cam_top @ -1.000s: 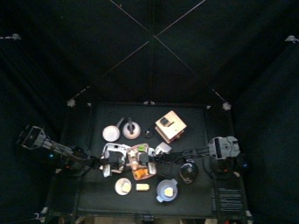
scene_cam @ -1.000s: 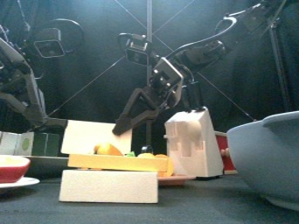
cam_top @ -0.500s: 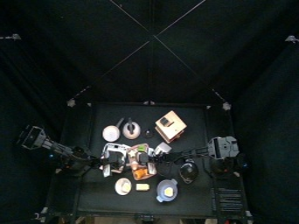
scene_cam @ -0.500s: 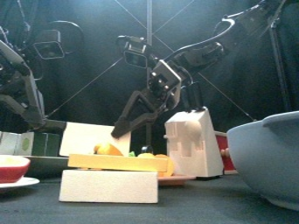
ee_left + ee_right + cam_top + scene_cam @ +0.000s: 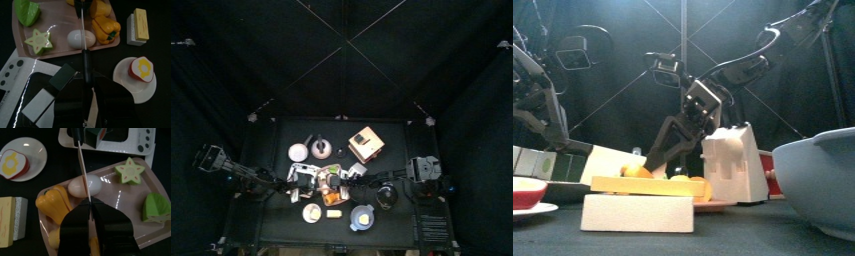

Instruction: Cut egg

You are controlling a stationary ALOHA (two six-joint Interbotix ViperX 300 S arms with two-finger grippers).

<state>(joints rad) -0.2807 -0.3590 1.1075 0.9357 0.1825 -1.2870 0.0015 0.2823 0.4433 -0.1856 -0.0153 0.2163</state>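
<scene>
The white egg (image 5: 85, 188) lies on the pink tray (image 5: 131, 230) at mid-desk, between a yellow pepper (image 5: 52, 203) and a green star-shaped slice (image 5: 129, 170). The right gripper (image 5: 88, 215) has its fingers clamped narrowly on a knife (image 5: 81, 170) whose blade crosses the egg. The left gripper (image 5: 85, 90) hovers just beside the tray; whether its fingers are parted cannot be told.

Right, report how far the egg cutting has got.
Done: the right claw is shut on the knife, its blade over the egg on the pink tray. In hand: lining up the cut. Left: the egg looks whole, so the cut itself.
</scene>
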